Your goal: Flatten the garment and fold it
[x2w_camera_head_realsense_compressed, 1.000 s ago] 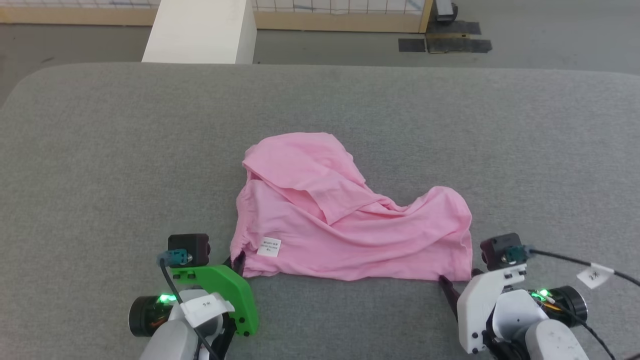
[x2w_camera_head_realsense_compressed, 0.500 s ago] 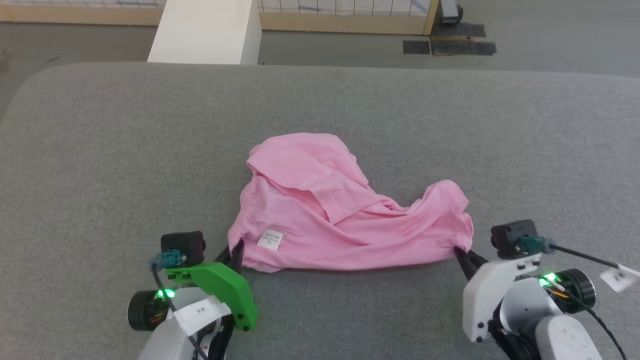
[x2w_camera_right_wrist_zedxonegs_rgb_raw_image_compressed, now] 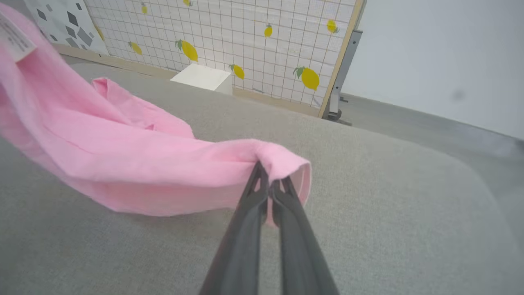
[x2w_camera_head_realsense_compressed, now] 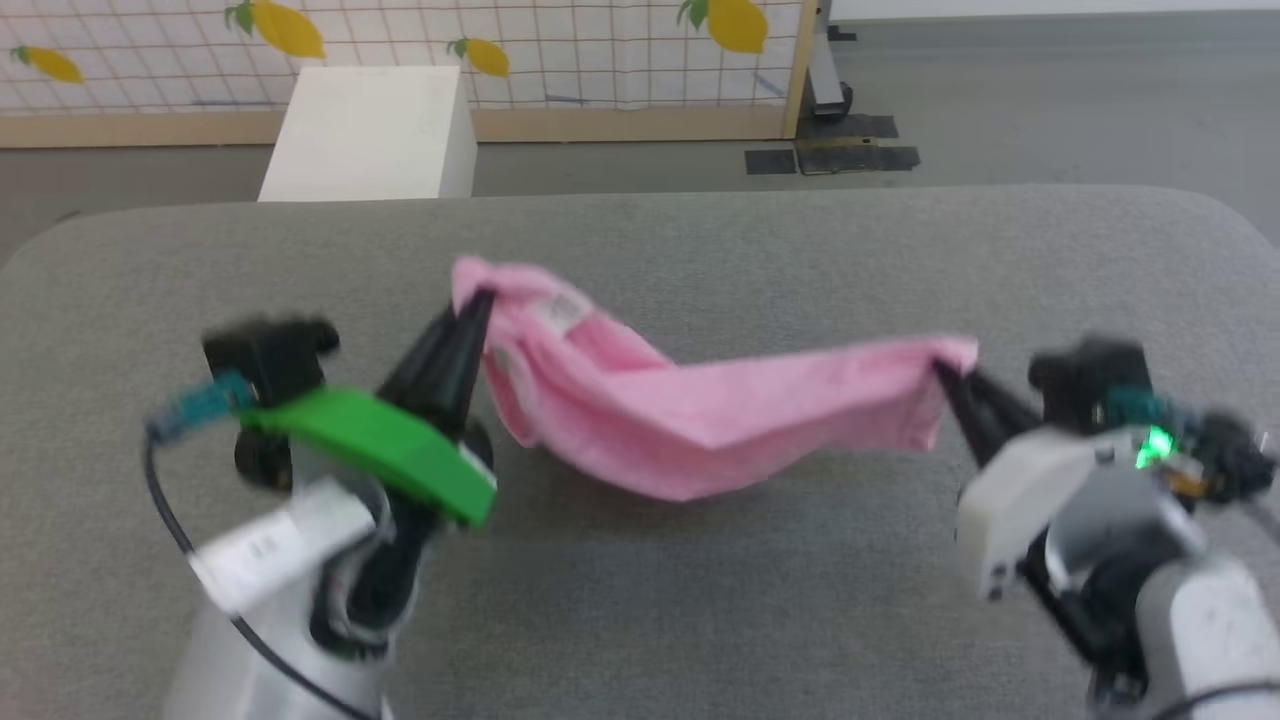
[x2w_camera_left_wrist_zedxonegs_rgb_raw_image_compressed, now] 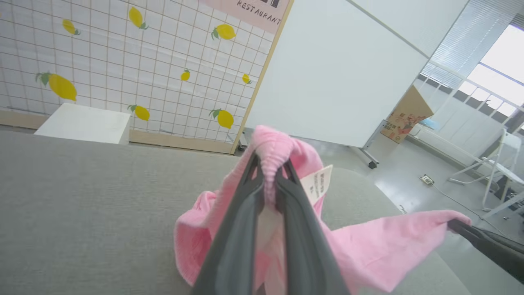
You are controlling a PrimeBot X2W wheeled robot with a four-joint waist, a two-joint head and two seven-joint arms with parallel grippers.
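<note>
Two corners of the garment [x2w_camera_head_realsense_compressed: 700, 430] are pinched, one in each hand. My left gripper [x2w_camera_head_realsense_compressed: 478, 308] is clamped on the bunched corner beside the white label [x2w_camera_head_realsense_compressed: 560, 312], and my right gripper [x2w_camera_head_realsense_compressed: 942, 372] is closed on the opposite hem corner. The cloth sags between them over the middle of the grey table [x2w_camera_head_realsense_compressed: 700, 600]; whether its lowest fold touches the surface, I cannot tell. I should draw my hands evenly toward the table's left and right edges, level, then lay it flat without either pinch slipping.
</note>
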